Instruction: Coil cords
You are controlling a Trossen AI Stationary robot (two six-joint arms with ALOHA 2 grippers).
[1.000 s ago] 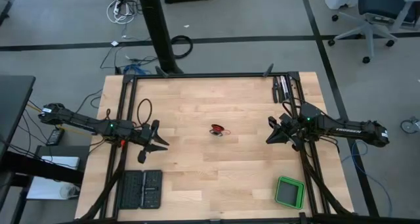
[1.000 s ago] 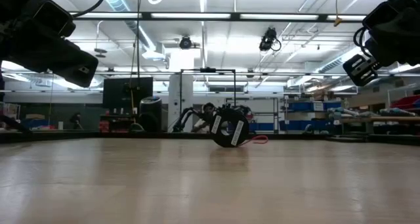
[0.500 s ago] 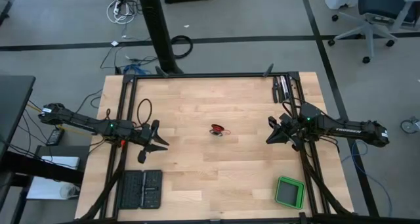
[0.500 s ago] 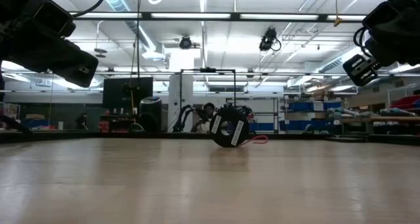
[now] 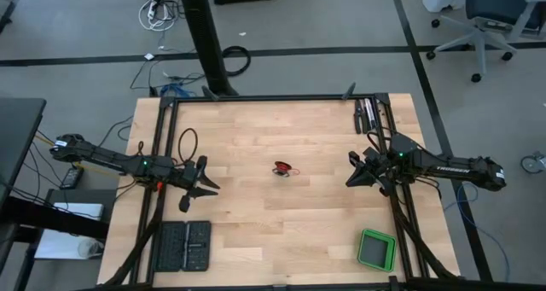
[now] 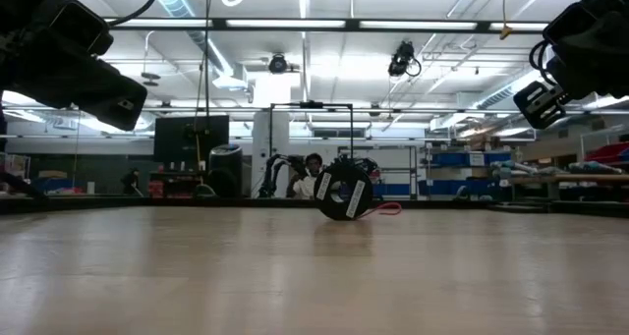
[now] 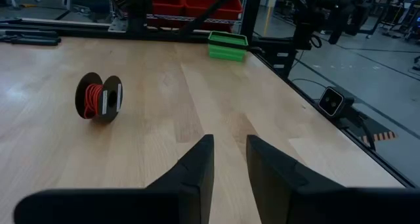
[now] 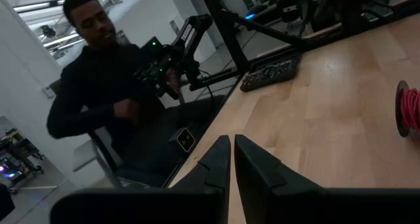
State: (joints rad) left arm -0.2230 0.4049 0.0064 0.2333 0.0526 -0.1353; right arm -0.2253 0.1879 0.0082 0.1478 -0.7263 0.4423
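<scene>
The thin red-orange cord (image 5: 281, 169) is wound on a small black spool that stands on its two rims near the table's middle. It also shows in the low view (image 6: 344, 195), the left wrist view (image 7: 98, 99) and, cut by the picture's edge, the right wrist view (image 8: 410, 112). A loose red loop (image 6: 389, 209) lies on the wood beside the spool. My left gripper (image 5: 196, 193) hovers near the table's left side, open with a narrow gap (image 7: 228, 148), empty. My right gripper (image 5: 351, 171) hovers near the right side, fingers together (image 8: 231, 148), empty.
A green tray (image 5: 376, 249) sits at the near right corner and shows in the left wrist view (image 7: 228, 45). A black slotted block (image 5: 182, 246) lies at the near left. Dark tools (image 5: 365, 113) lie at the far right. A person (image 8: 111, 86) sits beyond the table's near side.
</scene>
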